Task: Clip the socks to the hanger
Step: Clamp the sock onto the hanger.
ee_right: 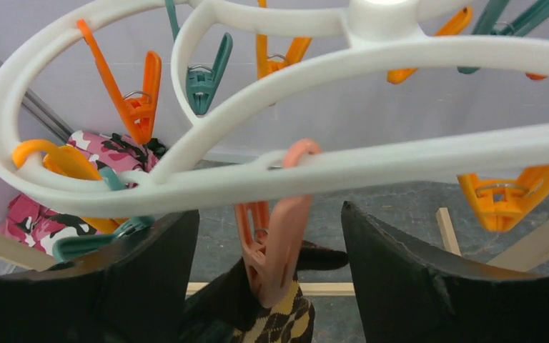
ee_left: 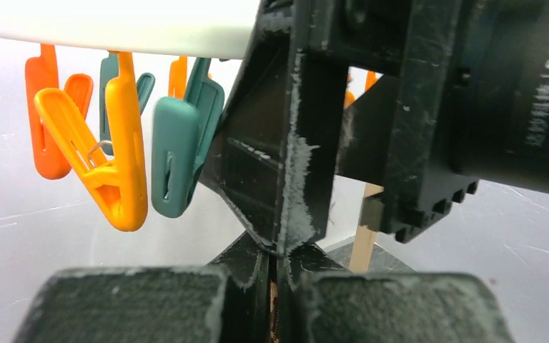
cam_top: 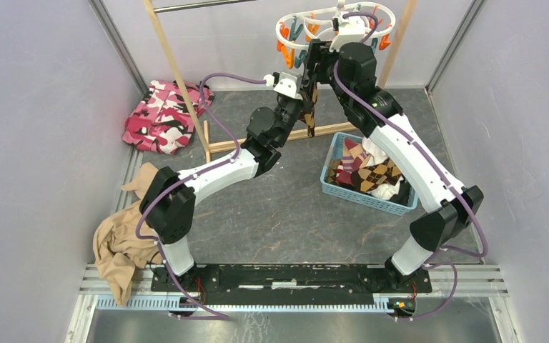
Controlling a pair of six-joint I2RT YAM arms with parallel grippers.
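The right jaws stand spread on either side of a peach clothespin [ee_right: 280, 246], touching neither face of it. The left jaws are pressed together on the top of an argyle sock [ee_right: 286, 325], held just under that pin on the hanger [ee_right: 400, 161]. Whether the pin's tip already bites the cloth is hard to tell. If it catches only the edge, letting go would probably drop the sock to the table [cam_top: 286, 214], and a nudge could swing the hanger. More socks [cam_top: 372, 171] wait in the basket [cam_top: 361, 194].
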